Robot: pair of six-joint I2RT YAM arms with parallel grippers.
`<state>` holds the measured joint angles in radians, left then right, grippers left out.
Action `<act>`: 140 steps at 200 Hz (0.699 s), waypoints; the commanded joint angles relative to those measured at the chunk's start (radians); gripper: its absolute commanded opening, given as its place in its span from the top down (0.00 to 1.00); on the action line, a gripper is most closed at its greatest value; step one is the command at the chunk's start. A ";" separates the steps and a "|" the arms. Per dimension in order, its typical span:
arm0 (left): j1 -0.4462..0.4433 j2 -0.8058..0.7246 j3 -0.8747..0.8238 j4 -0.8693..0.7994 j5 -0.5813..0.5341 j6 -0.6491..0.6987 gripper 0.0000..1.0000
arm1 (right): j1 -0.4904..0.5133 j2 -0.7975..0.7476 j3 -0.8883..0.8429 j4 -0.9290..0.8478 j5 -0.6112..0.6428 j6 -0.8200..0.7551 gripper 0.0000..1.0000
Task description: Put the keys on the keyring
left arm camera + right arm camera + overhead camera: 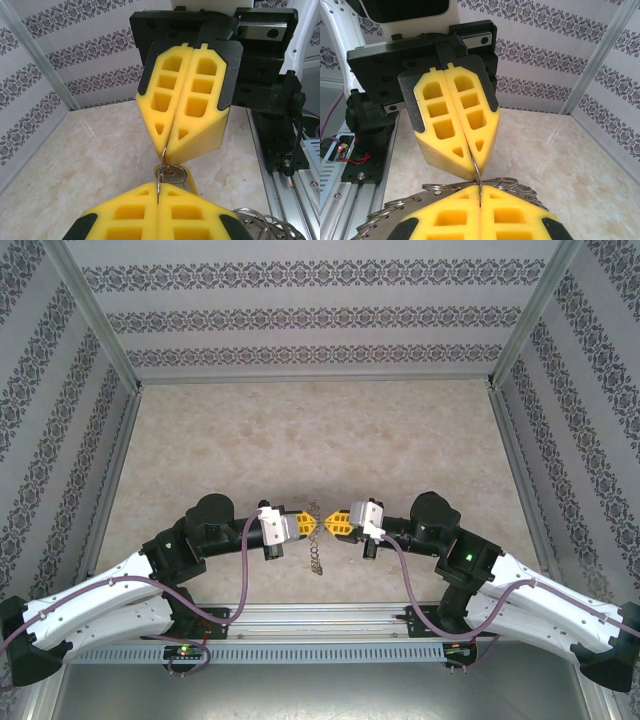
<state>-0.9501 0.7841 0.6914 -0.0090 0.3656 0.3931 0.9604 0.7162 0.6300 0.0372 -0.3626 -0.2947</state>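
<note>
My left gripper point(311, 525) and right gripper point(331, 525) meet tip to tip above the near middle of the table. Both are shut on one thin wire loop point(163, 161) of the keyring, which stands edge-on between them. A silver key point(175, 175) hangs on that loop, with a yellow strap behind it. In the left wrist view my left gripper point(158, 192) fills the bottom and the right gripper's fingers point(197, 107) point down at it. In the right wrist view the keyring's flat grey band point(415, 193), fringed with wire loops point(517, 184), hangs under my right gripper point(479, 192). From above the keyring point(316, 556) dangles limp.
The beige marbled table point(320, 440) stretches away behind the grippers, walled by patterned panels. An aluminium rail point(320, 620) runs along the near edge between the arm bases.
</note>
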 commanded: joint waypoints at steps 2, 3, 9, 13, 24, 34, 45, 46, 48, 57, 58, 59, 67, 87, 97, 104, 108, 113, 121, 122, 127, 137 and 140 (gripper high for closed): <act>-0.012 -0.016 0.000 0.042 0.028 -0.004 1.00 | 0.011 0.002 -0.009 0.039 0.005 -0.015 1.00; -0.013 -0.017 0.000 0.043 0.028 -0.004 1.00 | 0.011 0.003 -0.009 0.039 0.005 -0.015 1.00; -0.012 -0.017 -0.001 0.042 0.028 -0.004 1.00 | 0.011 0.003 -0.009 0.038 0.006 -0.015 1.00; -0.012 -0.017 0.000 0.042 0.030 -0.005 1.00 | 0.012 0.003 -0.009 0.039 0.005 -0.015 1.00; -0.013 -0.016 0.000 0.042 0.030 -0.004 1.00 | 0.011 0.003 -0.008 0.038 0.006 -0.015 1.00; -0.012 -0.016 0.000 0.044 0.030 -0.005 1.00 | 0.010 0.003 -0.007 0.038 0.006 -0.016 1.00; -0.012 -0.016 -0.002 0.043 0.031 -0.006 1.00 | 0.010 0.003 -0.007 0.042 0.005 -0.015 1.00; -0.012 -0.016 -0.001 0.044 0.031 -0.006 1.00 | 0.011 0.003 -0.007 0.042 0.005 -0.016 1.00; -0.012 -0.017 -0.002 0.043 0.031 -0.006 1.00 | 0.012 0.005 -0.007 0.042 0.005 -0.016 1.00; -0.012 -0.016 -0.003 0.043 0.031 -0.005 1.00 | 0.011 0.006 -0.007 0.043 0.006 -0.017 1.00; -0.012 -0.017 -0.002 0.043 0.031 -0.005 1.00 | 0.011 0.006 -0.007 0.043 0.005 -0.017 1.00; -0.013 -0.017 -0.002 0.043 0.031 -0.005 1.00 | 0.011 0.006 -0.007 0.044 0.004 -0.016 1.00; -0.012 -0.017 0.000 0.044 0.031 -0.004 1.00 | 0.012 0.008 -0.007 0.044 0.004 -0.017 1.00; -0.012 -0.018 0.000 0.042 0.032 -0.005 1.00 | 0.011 0.015 -0.006 0.047 0.001 -0.016 1.00; -0.011 -0.017 0.000 0.043 0.031 -0.004 1.00 | 0.011 0.017 -0.004 0.049 -0.001 -0.016 1.00; -0.013 -0.017 0.000 0.042 0.031 -0.004 1.00 | 0.011 0.019 -0.005 0.050 -0.002 -0.016 1.00; -0.012 -0.017 0.000 0.042 0.030 -0.004 1.00 | 0.011 0.020 -0.006 0.051 -0.002 -0.017 1.00; -0.012 -0.018 0.000 0.043 0.031 -0.004 1.00 | 0.012 0.021 -0.006 0.052 -0.002 -0.017 1.00; -0.012 -0.017 0.000 0.042 0.033 -0.005 1.00 | 0.011 0.023 -0.006 0.053 -0.002 -0.017 1.00; -0.012 -0.018 0.000 0.041 0.033 -0.005 1.00 | 0.010 0.023 -0.005 0.053 -0.002 -0.017 1.00; -0.013 -0.018 0.000 0.041 0.033 -0.005 1.00 | 0.011 0.025 -0.004 0.054 -0.003 -0.017 1.00; -0.011 -0.018 0.000 0.043 0.032 -0.004 1.00 | 0.011 0.026 -0.004 0.055 -0.004 -0.016 1.00; -0.012 -0.019 0.000 0.043 0.033 -0.004 1.00 | 0.011 0.027 -0.004 0.055 -0.004 -0.016 1.00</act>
<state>-0.9497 0.7815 0.6907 -0.0135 0.3607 0.3931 0.9604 0.7307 0.6300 0.0547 -0.3630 -0.2947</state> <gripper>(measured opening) 0.063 0.059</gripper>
